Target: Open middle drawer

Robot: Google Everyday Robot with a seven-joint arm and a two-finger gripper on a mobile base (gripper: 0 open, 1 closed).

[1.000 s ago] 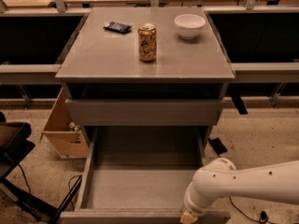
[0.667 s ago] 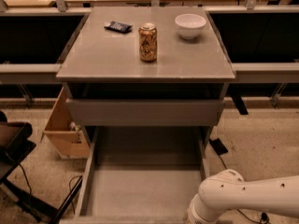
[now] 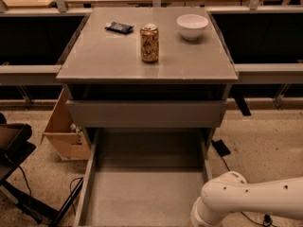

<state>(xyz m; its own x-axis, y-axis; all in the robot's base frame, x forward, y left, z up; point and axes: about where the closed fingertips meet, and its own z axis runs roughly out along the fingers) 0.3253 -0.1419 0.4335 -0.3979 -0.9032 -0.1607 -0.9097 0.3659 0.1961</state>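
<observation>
The middle drawer (image 3: pixel 147 193) stands pulled far out from under the near edge of the tabletop (image 3: pixel 94 56), its plain grey tray bare and open to view. The drawer front above it (image 3: pixel 147 113) sits almost flush. The white arm (image 3: pixel 246 200) reaches in by the drawer's near right corner; the gripper lies below the bottom of the view, so I cannot tell its state. By my judgement the opening is as good as done, with only the arm's retreat left
</observation>
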